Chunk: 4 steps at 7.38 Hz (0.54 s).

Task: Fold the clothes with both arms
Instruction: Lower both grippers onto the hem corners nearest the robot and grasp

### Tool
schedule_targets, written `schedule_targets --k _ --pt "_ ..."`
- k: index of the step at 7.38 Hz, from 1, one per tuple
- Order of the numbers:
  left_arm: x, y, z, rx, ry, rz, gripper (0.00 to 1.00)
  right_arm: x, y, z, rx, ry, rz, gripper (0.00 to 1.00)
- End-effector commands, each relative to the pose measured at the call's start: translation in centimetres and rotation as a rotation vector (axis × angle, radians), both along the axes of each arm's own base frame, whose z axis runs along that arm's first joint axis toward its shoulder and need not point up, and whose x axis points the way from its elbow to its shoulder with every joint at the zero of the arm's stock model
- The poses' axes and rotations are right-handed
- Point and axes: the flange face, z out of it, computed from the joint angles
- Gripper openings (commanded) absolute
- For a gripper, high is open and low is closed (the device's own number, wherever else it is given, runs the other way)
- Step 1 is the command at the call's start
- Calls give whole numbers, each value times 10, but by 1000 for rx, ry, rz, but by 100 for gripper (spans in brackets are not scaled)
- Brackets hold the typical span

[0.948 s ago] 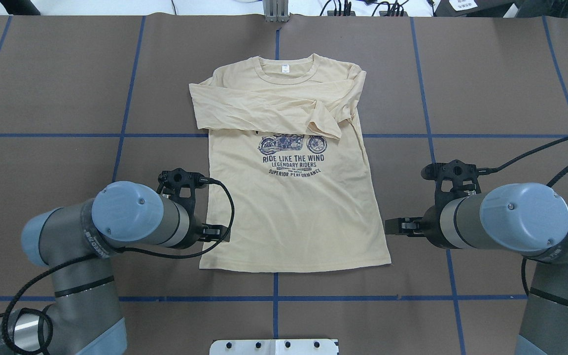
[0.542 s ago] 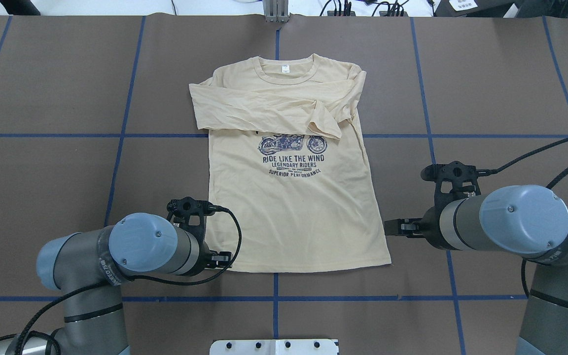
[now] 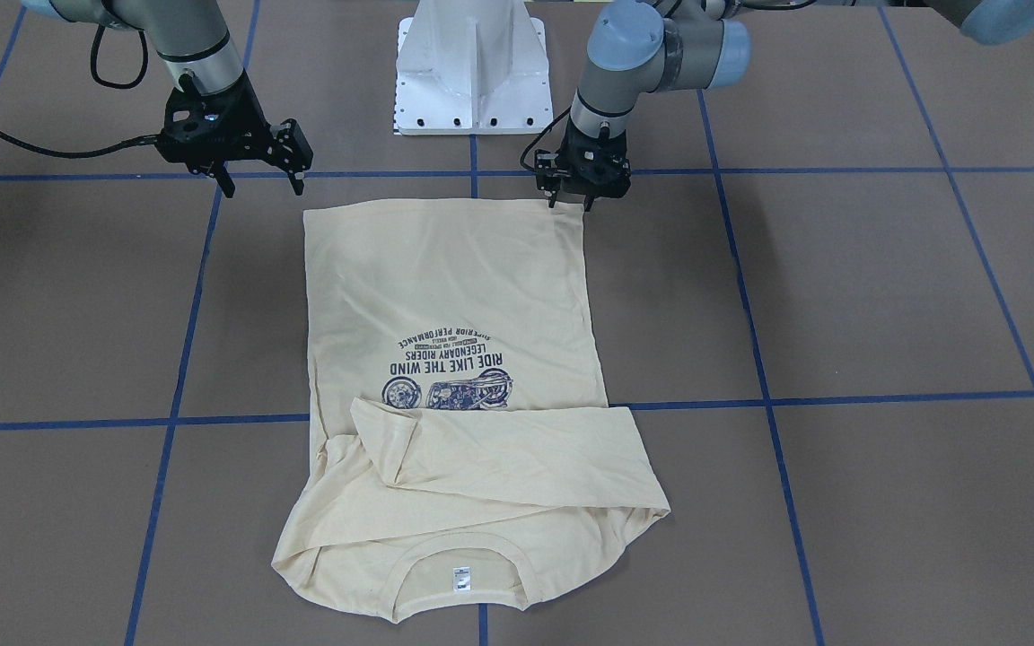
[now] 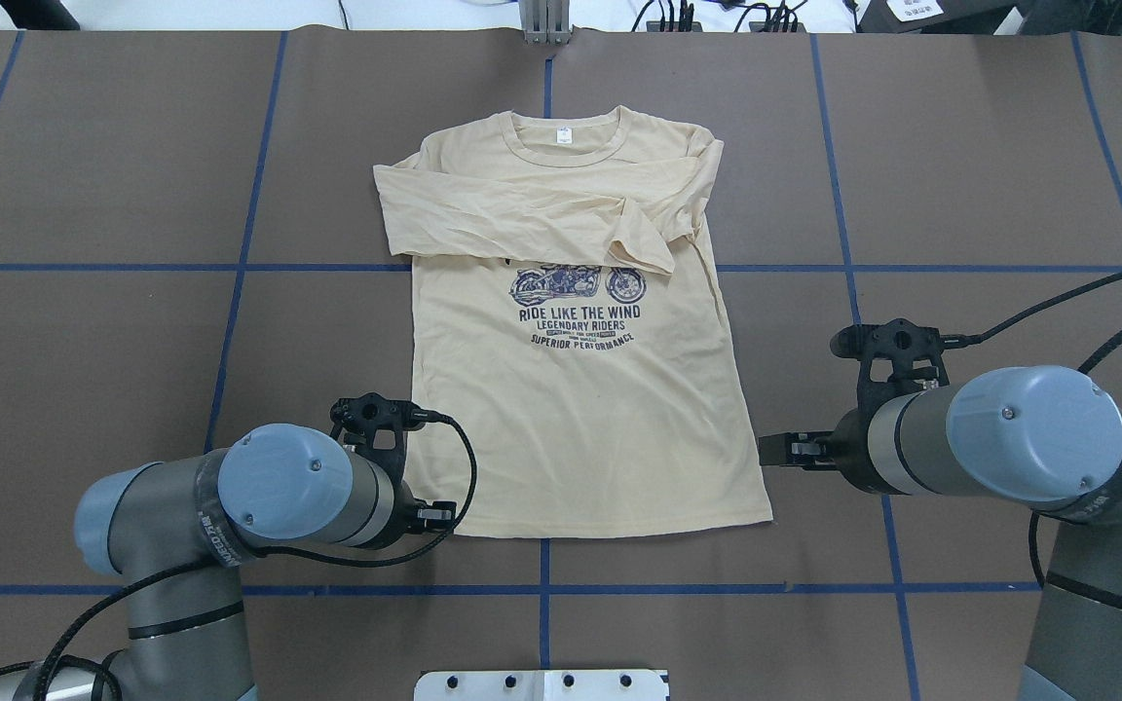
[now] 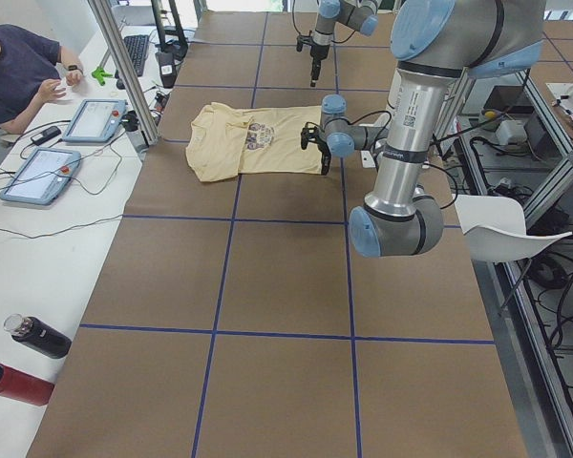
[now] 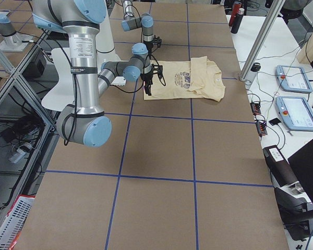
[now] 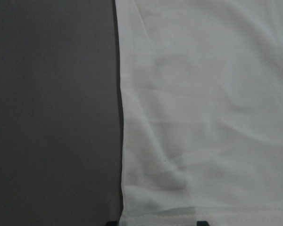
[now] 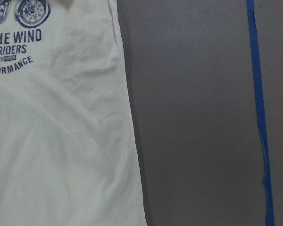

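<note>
The T-shirt (image 4: 580,419) lies flat and face up at the middle of the table (image 4: 113,175). In the overhead view its collar points to 12 o'clock and its hem (image 4: 580,531) to 6 o'clock, toward the robot.

We judge the sleeve folds done: one sleeve (image 4: 512,219) lies across the chest from 9 to 3 o'clock and covers the top of the navy print (image 4: 576,312). The other seems tucked beneath it at 2 o'clock, though we cannot trace it fully.

The step in hand looks like taking the two hem corners for the lengthwise fold. The left gripper (image 3: 571,203) is low at the 7 o'clock corner. Its jaws are spread, and its wrist view shows the dark tips on either side of the hem edge, nothing pinched yet. The right gripper (image 3: 264,190) hangs with jaws wide apart just outside the side seam at about 4 o'clock, above the table and short of the 5 o'clock corner.

Next, we think the right gripper must travel toward 6 o'clock and descend. Both must then pinch through both layers and lift evenly toward 12 o'clock.

The fabric is pale cream, thin and soft, with light wrinkles over the body and heavier creasing on the sleeve. A small white neck label (image 4: 562,136) shows inside the ribbed collar.
</note>
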Motion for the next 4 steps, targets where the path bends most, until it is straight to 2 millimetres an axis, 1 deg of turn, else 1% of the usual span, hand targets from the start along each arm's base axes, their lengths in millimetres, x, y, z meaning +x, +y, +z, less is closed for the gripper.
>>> schedule_targets --k 1,3,4 --pt "2 0 3 -1 -6 2 62 0 0 -1 1 -1 0 100" --pt "3 -1 5 0 -11 3 59 -1 0 -1 2 -1 -1 100" --pt "3 0 5 -1 -12 5 56 -1 0 1 0 1 -2 100"
